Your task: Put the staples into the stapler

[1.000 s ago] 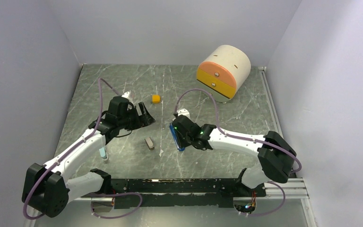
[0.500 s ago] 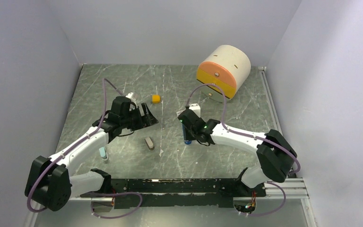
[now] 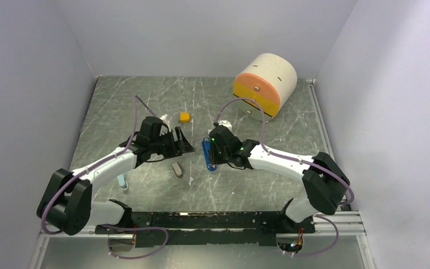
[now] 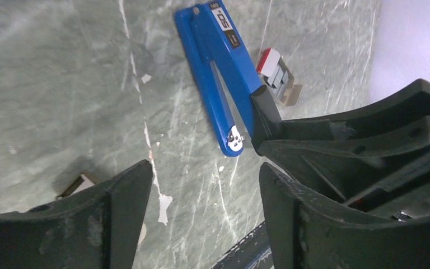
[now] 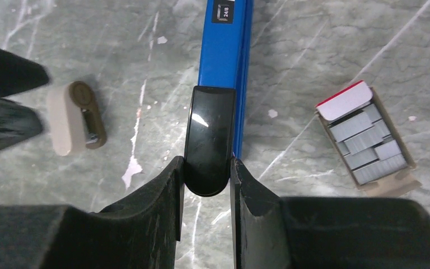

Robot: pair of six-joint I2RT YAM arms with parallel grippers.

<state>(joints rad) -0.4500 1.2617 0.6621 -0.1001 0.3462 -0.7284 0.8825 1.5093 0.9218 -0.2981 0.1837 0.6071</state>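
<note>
My right gripper [image 5: 206, 168] is shut on the black front end of the blue stapler [image 5: 227, 50], which points away from it low over the table. The top view shows them at mid-table, the stapler [image 3: 206, 151] beside the gripper [image 3: 213, 158]. The staples [image 5: 367, 143] are grey strips in an open small box with a red-and-white flap, on the table right of the stapler. They also show in the left wrist view [image 4: 280, 78]. My left gripper [image 4: 204, 168] is open and empty, just left of the stapler [image 4: 218, 78], and it shows in the top view [image 3: 183, 144].
A small beige-and-brown tool [image 3: 176, 169] lies near the left gripper and shows in the right wrist view [image 5: 75, 117]. An orange-yellow block [image 3: 185, 116] sits behind. A cream drum with orange and yellow drawers [image 3: 264, 84] stands at the back right. A pale blue item [image 3: 122, 181] lies under the left arm.
My right gripper has swung the stapler round and shifted it a little farther back. My left gripper has moved right, toward the stapler, still open.
</note>
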